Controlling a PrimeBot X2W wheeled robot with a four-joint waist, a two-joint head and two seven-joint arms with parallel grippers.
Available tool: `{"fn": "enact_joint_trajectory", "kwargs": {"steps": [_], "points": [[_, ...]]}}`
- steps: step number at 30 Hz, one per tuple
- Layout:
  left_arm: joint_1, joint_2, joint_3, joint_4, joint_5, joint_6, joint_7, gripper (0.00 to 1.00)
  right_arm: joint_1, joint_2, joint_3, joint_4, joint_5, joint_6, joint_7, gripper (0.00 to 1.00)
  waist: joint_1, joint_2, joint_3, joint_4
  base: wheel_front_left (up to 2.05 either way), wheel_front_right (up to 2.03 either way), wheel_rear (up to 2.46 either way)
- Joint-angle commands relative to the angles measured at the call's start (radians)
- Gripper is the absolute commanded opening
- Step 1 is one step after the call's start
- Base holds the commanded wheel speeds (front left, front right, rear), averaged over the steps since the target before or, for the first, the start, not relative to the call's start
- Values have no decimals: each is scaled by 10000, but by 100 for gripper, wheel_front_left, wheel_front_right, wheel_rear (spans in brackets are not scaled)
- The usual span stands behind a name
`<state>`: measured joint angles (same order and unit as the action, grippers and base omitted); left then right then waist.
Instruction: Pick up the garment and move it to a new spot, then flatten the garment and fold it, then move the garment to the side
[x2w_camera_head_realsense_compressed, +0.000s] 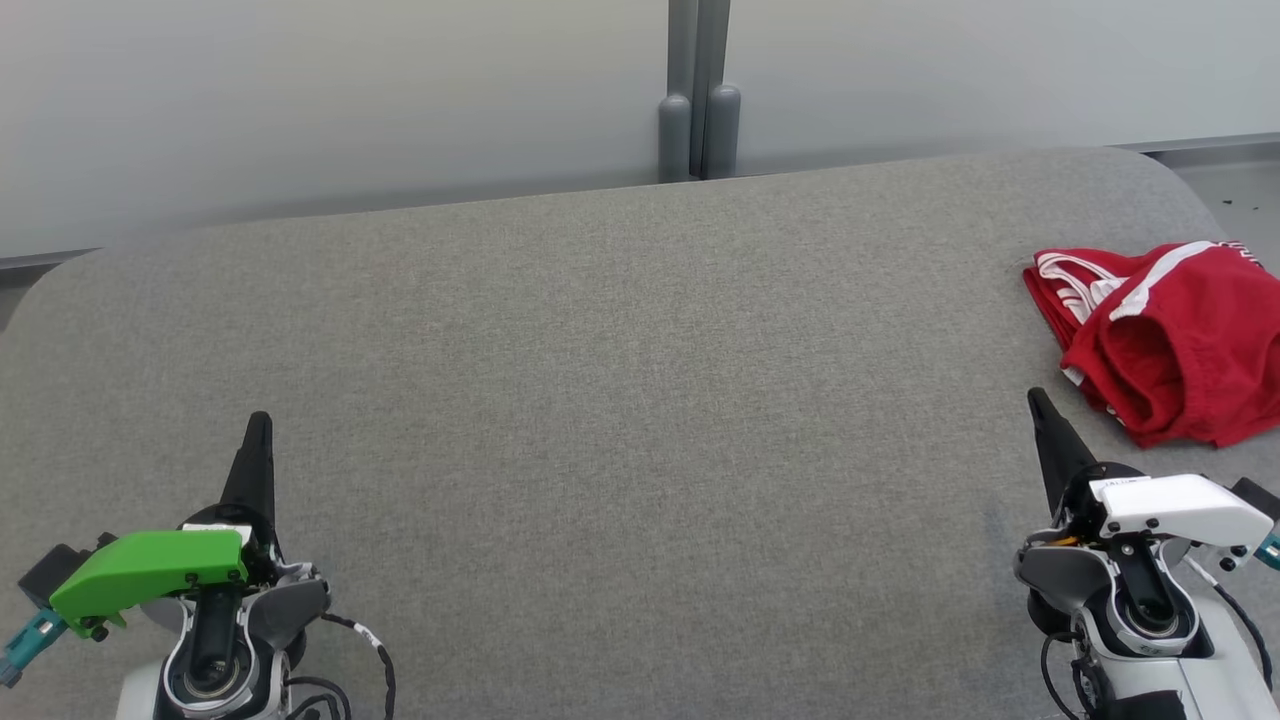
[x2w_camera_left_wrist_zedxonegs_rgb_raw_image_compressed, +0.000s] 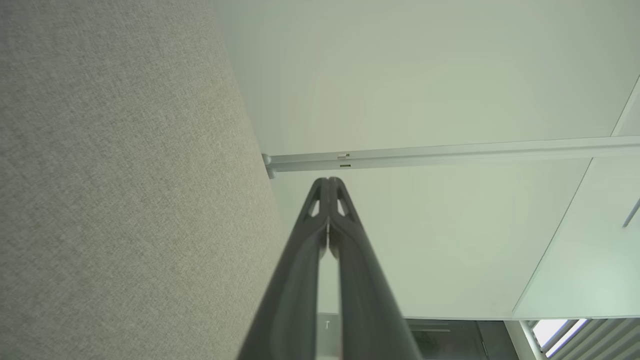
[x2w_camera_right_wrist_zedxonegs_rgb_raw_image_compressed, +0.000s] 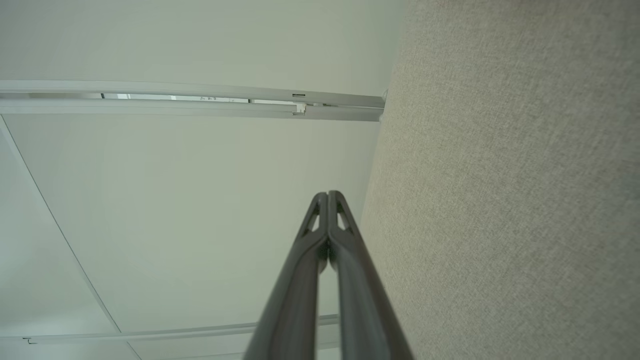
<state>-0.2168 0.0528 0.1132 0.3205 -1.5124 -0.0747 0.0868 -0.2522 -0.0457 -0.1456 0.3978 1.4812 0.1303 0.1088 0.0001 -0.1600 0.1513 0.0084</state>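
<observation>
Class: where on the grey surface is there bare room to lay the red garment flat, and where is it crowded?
Bare: the wide middle of the grey surface, from the left gripper across to the right gripper and back to the wall posts. Crowded: only the right edge, where the folded red garment lies just beyond the right gripper.
</observation>
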Motion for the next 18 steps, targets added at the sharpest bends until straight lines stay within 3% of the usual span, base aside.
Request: {"fn": "enact_joint_trajectory", "kwargs": {"steps": [1, 18], "points": [[-188, 1, 47, -19, -243, 23, 64, 0, -134, -69, -24, 39, 277, 8, 78, 0, -1, 0, 9, -12, 0, 0, 0], [-369, -30, 101, -1, -882, 46, 237, 0, -324, -71, -32, 131, 1059, 7, 285, 0, -1, 0, 64, -89, 0, 0, 0]]}}
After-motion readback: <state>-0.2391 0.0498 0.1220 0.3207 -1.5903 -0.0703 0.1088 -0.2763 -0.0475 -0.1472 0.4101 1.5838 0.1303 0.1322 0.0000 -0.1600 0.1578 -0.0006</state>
